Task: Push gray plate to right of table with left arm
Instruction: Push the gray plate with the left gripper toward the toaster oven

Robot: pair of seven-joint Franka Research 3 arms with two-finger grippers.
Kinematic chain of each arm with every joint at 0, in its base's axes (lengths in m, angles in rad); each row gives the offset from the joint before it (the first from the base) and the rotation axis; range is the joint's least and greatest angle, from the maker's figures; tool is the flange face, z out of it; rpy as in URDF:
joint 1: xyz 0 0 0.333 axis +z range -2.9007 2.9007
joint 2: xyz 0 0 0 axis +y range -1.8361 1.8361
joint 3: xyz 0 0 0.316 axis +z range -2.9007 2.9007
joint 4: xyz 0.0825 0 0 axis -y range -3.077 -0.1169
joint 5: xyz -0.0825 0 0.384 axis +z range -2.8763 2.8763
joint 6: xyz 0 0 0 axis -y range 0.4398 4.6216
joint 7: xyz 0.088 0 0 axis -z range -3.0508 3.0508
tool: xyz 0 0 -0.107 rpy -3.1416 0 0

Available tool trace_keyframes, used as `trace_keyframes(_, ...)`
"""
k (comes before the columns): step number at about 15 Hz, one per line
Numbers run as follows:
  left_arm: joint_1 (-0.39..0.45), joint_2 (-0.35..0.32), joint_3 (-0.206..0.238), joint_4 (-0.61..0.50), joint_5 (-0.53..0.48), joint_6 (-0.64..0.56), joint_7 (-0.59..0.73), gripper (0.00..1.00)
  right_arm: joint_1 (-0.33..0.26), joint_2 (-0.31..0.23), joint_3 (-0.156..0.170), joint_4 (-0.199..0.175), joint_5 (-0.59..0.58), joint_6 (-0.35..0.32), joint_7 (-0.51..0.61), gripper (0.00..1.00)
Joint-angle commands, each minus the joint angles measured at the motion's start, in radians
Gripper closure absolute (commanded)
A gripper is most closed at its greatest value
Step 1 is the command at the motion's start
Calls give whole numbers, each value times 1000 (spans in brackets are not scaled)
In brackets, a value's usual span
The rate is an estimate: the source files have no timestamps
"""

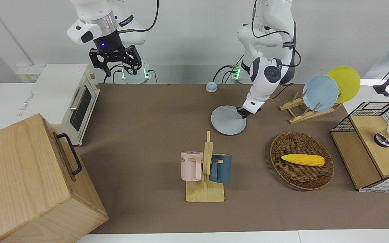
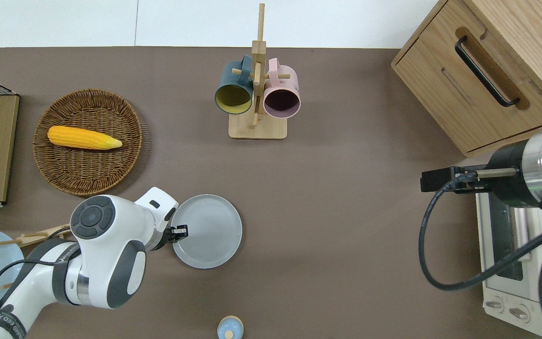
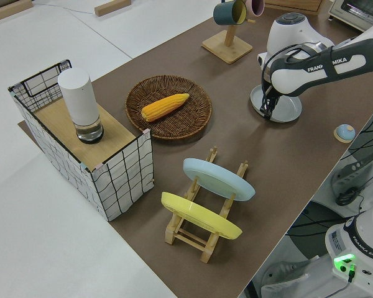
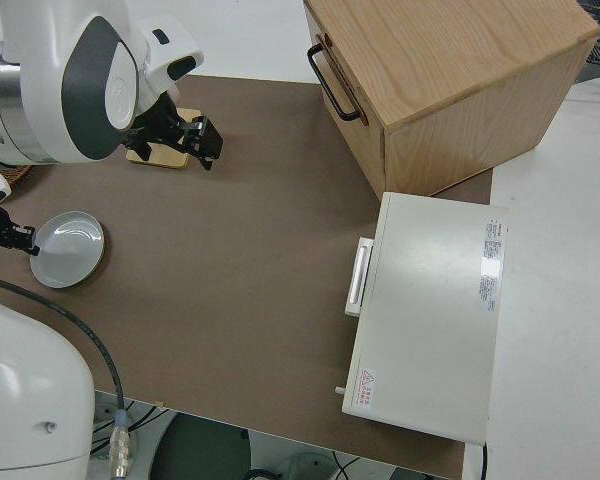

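Gray round plate (image 2: 211, 230) sits mid-tabletop; left arm's black gripper (image 2: 180, 232) touches its rim on the left-arm end, apparently closed, gripping nothing.

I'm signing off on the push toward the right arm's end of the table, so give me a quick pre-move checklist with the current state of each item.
1. Left gripper is down at the gray plate, on the rim toward the left arm's end: ok.
2. Fingers actually touching the rim: cannot tell.
3. Plate lies flat on the table: ok.
4. Bare tabletop lies between the plate and the toaster oven: ok.
5. Mug rack stands farther from the robots than the plate, off that line: ok.
6. Right arm is parked, its gripper raised: ok.
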Motion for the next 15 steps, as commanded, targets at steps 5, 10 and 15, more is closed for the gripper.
trace_keyframes(5, -152, 33, 10, -9, -36, 84, -158, 1000, -6, 6, 3, 14, 16, -5, 2, 5)
trace_keyframes(10, -221, 40, -8, -5, -59, 126, -258, 1000, -6, 6, 4, 14, 16, -5, 2, 5)
trace_keyframes(15, -223, 48, -97, 10, -63, 179, -389, 1000, -6, 6, 3, 14, 16, -5, 2, 5)
